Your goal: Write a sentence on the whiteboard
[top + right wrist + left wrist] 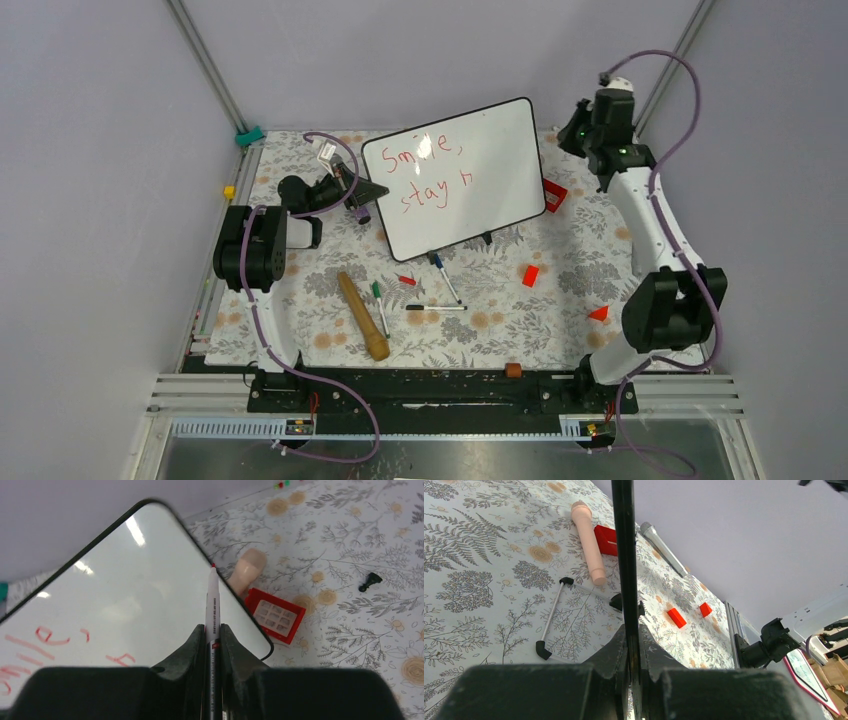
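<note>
We see whiteboard [480,190] at far centre of desk [560,290], long axis left-right, right end farther back; glossy white, black frame, sentence [420,195] in 2 red lines; left tool [630,630] clamped on its left edge; right tool [212,630] clamped on marker [212,600].

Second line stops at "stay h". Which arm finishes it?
Right. The right end effector is shut on the red-tipped marker, which points at the whiteboard edge. The left end effector is clamped on the board's frame, steadying it.
</note>
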{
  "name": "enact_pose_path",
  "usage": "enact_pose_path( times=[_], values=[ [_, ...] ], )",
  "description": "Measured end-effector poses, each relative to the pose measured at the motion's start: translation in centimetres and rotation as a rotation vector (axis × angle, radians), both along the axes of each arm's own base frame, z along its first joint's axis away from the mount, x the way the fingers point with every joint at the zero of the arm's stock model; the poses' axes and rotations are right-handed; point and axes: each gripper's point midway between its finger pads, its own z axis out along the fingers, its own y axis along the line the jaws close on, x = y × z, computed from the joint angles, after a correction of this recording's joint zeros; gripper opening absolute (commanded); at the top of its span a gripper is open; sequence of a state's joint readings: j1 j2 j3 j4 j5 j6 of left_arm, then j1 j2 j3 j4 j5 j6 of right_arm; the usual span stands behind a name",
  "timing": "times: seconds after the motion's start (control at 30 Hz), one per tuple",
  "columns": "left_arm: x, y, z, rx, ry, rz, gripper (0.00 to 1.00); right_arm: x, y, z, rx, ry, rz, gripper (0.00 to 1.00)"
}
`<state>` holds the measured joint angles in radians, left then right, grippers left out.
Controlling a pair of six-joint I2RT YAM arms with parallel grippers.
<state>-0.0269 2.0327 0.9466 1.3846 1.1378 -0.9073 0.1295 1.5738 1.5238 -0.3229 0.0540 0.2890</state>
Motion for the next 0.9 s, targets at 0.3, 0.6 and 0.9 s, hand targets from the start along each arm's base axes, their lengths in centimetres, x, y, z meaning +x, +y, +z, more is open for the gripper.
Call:
enact_pose_path(
  times=[0.3, 0.6, 0.9],
  values=[
    [0.0, 0.0, 0.0, 0.0, 0.0, 0.0, 0.0, 8.3, -7.8, -7.9, 0.378, 0.095, -0.236, 0.0],
    [0.0, 0.0, 0.0, 0.0, 0.0, 0.0, 0.0, 15.1, -6.9, -13.1, 0.697, 0.044, -0.331, 0.0],
    [0.0, 0.0, 0.0, 0.0, 0.0, 0.0, 0.0, 18.8, -4.5, -14.4, 0.885, -0.049, -0.329, 0.0]
  ],
)
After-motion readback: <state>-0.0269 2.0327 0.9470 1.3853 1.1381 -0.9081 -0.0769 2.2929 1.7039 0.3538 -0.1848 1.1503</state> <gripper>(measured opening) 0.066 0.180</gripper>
